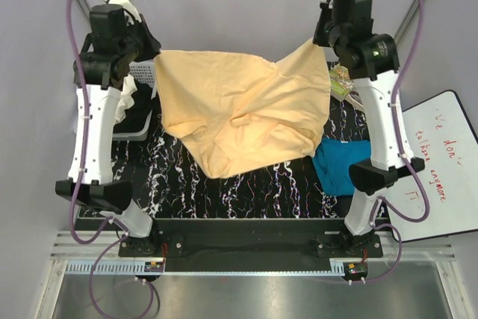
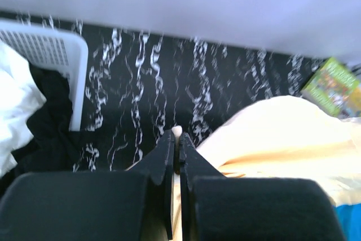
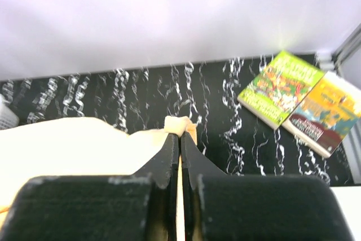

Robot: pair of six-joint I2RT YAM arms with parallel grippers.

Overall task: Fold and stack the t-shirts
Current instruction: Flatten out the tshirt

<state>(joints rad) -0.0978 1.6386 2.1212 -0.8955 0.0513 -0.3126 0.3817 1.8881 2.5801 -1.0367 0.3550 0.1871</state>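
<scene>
1. Tabletop [image 1: 246, 196]: black with white marbling. A bare strip lies open between the near edge and the near hem of the peach-yellow t-shirt [image 1: 243, 113].
2. Teal-blue t-shirt [image 1: 336, 168]: a flat, folded piece at the near right of the peach-yellow t-shirt. Its left edge meets that shirt's near right corner, and its right side is hidden under the right arm.
3. Peach-yellow t-shirt: spread wide and wrinkled across the middle of the tabletop. It is held up by its 2 far corners, and the near hem sags to a point. Where the cloth touches the tabletop cannot be told.
4. Left gripper [image 2: 176, 138]: at the shirt's far left corner, fingers pressed together on a fold of the peach-yellow cloth.
5. Right gripper [image 3: 180, 137]: at the shirt's far right corner, fingers pinched on a small tuft of the same cloth.
6. White basket [image 2: 53, 49]: just left of the shirt's far left corner, slotted wall, holding white and black cloth. It crowds the left arm's side.
7. 2 books [image 3: 280, 87] [image 3: 323, 114]: flat on the tabletop just right of the shirt's far right corner, side by side, 1 green, 1 yellow.
8. Whiteboard [image 1: 441, 166]: off the tabletop, right of the shirt, with red handwriting.
9. Bare marbled tabletop runs beyond the shirt's far edge to a pale wall.
</scene>
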